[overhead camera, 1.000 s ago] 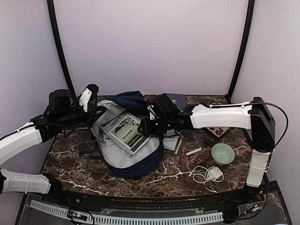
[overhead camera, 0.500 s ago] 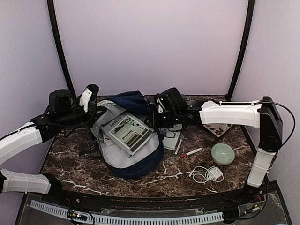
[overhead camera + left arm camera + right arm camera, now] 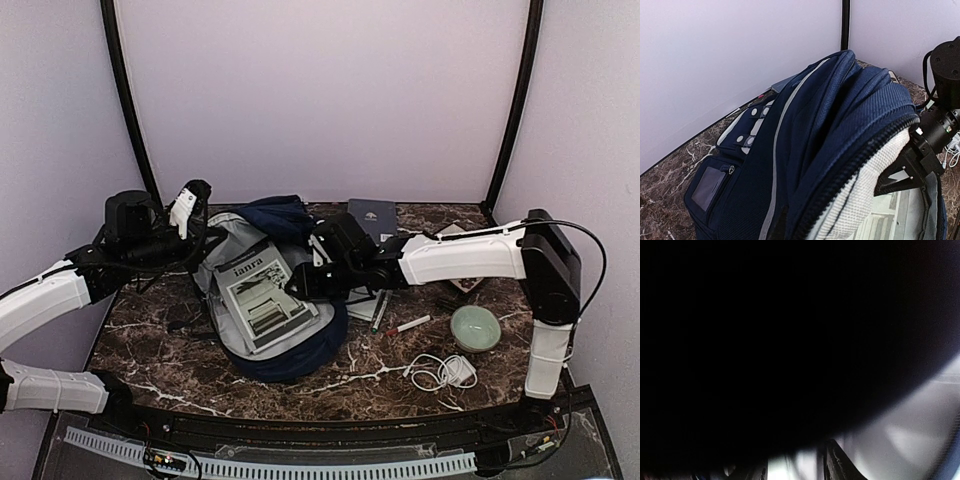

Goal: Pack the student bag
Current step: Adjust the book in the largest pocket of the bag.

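We see top view evenly lit, faint sheen on marble table [image 3: 150, 322]; right wrist view almost wholly black, pale blurred patch lower right; left wrist view bright, student bag [image 3: 815, 140] weave crisp, nearest edge soft

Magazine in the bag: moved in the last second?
Yes. The magazine slid toward the near table edge, deeper into the student bag, which stayed put.

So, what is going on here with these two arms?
The left gripper holds up the rim of the bag, so it is open. The right gripper is at a magazine lying in the opening. A bowl, pens and a cable lie on the table, not packed yet.
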Motion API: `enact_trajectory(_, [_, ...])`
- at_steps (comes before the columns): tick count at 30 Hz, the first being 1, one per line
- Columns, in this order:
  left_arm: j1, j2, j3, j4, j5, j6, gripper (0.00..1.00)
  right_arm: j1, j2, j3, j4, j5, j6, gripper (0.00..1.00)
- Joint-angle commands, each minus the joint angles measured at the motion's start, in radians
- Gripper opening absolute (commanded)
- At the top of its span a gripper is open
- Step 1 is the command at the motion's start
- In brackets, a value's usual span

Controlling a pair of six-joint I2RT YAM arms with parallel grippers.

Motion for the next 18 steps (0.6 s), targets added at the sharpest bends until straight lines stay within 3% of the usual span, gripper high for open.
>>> enact_trajectory(1, [0.004,-0.013,0.044,0.080,0.035,-0.004,0.00,0.037,-0.003,0.018,0.164,-0.086,-0.004,0.39])
enact_trajectory(8, [0.004,-0.027,0.036,0.087,0.009,0.009,0.00,0.018,-0.102,0.031,-0.009,0.049,-0.166,0.53])
enact_trajectory(14, [0.005,-0.025,0.039,0.081,0.003,0.021,0.00,0.093,-0.173,0.075,-0.176,0.028,-0.638,0.69])
enact_trajectory(18, [0.005,-0.027,0.038,0.080,0.002,0.027,0.00,0.169,-0.142,0.094,-0.241,0.114,-1.019,0.79])
